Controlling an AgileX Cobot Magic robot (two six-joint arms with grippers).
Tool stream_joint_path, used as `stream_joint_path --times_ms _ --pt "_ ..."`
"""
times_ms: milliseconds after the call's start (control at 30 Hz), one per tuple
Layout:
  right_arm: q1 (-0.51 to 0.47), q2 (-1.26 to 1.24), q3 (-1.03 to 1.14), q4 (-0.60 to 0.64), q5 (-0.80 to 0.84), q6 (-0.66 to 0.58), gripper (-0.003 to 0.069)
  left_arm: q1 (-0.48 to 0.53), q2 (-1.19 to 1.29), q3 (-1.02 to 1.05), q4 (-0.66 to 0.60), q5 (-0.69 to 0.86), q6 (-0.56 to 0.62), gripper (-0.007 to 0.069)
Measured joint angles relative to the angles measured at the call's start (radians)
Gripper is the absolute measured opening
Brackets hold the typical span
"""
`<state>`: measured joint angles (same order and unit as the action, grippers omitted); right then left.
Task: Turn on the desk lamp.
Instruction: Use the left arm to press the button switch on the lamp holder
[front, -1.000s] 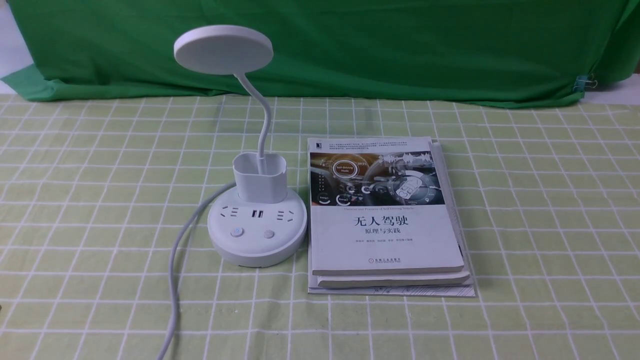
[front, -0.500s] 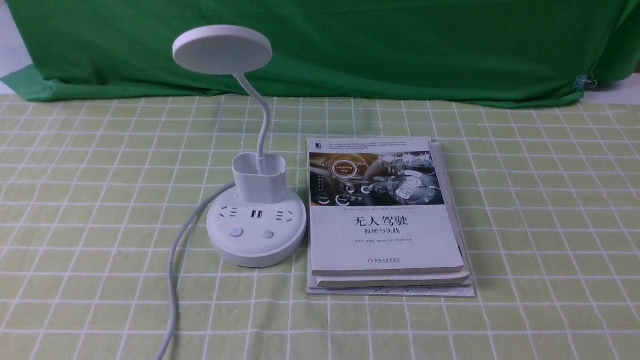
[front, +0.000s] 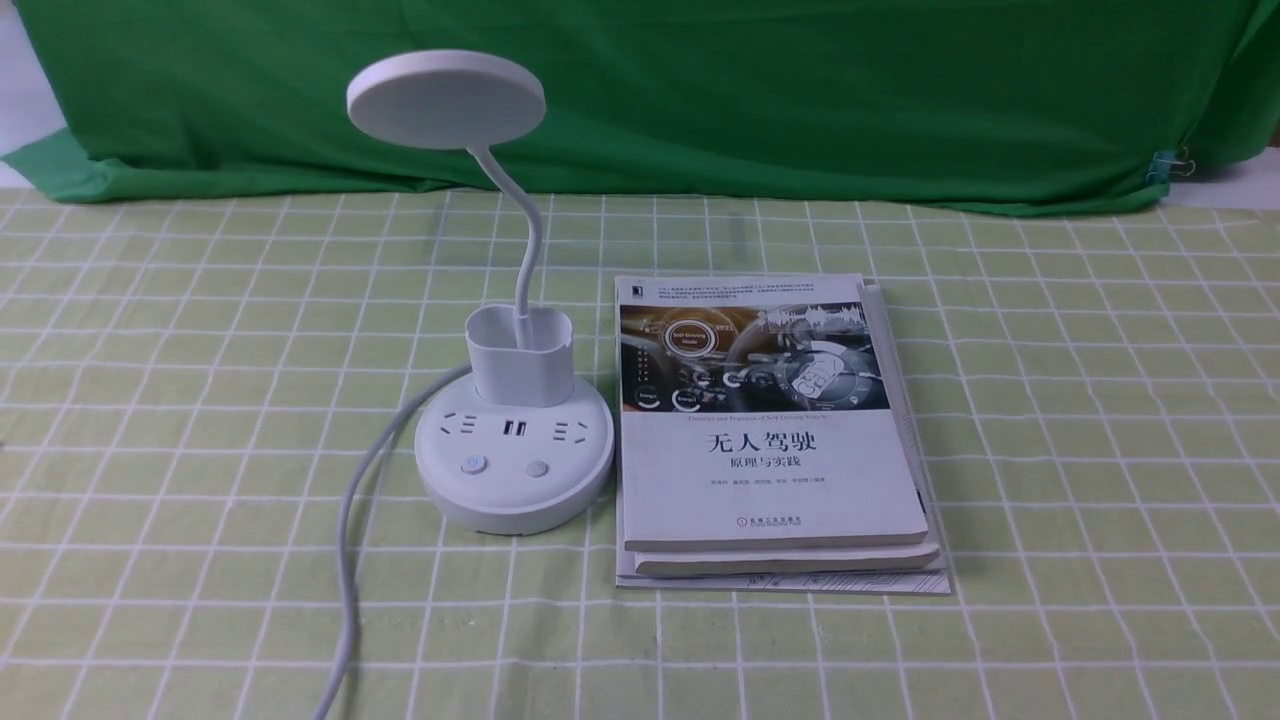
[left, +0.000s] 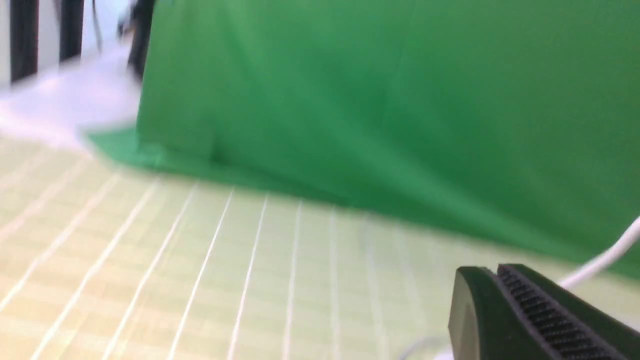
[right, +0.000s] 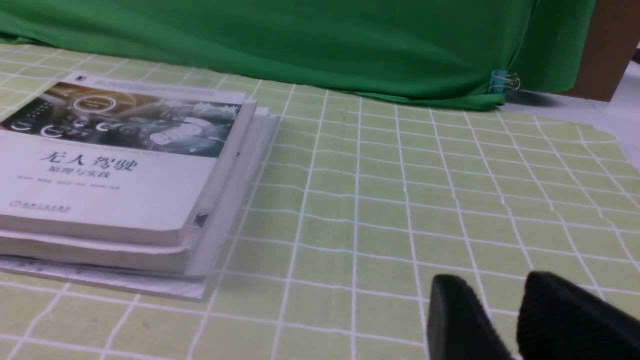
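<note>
Saw the desk lamp (front: 515, 470) upright on the counter (front: 800, 650), just left of the stacked books (front: 770, 480), beyond the left end effector (left: 496, 270) and apart from the right end effector (right: 496, 278). Found the left one closed, fingertips together, with part of the lamp's blurred neck in its wrist view; found the right one open, fingers parted. Could see neither arm in the front view. Noticed the green cloth (front: 640, 100) behind and the lamp's cord (front: 345, 560) curving across the counter.
</note>
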<state>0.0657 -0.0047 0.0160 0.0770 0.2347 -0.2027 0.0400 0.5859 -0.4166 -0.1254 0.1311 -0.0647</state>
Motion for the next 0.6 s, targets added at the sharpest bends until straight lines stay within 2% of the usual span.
stream_joint_path --times_ms 100,200,300,500,567,600 --pt "0.0 0.0 0.0 0.0 0.0 0.0 0.0245 0.0 0.089 0.0 0.021 -0.021 0.005 0.0019" --pt "0.0 0.0 0.0 0.0 0.0 0.0 0.0245 0.0 0.231 -0.004 -0.029 -0.098 -0.002 0.0019" --pt "0.0 0.0 0.0 0.0 0.0 0.0 0.0245 0.0 0.366 -0.019 -0.058 -0.112 -0.006 0.0019" --pt "0.0 0.0 0.0 0.0 0.0 0.0 0.0245 0.0 0.599 -0.176 -0.092 0.111 0.017 0.0019" --pt "0.0 0.0 0.0 0.0 0.0 0.0 0.0245 0.0 0.727 -0.319 -0.143 0.252 0.123 0.0019" --pt "0.0 0.0 0.0 0.0 0.0 0.0 0.0245 0.0 0.735 -0.328 -0.143 0.262 0.123 0.0019"
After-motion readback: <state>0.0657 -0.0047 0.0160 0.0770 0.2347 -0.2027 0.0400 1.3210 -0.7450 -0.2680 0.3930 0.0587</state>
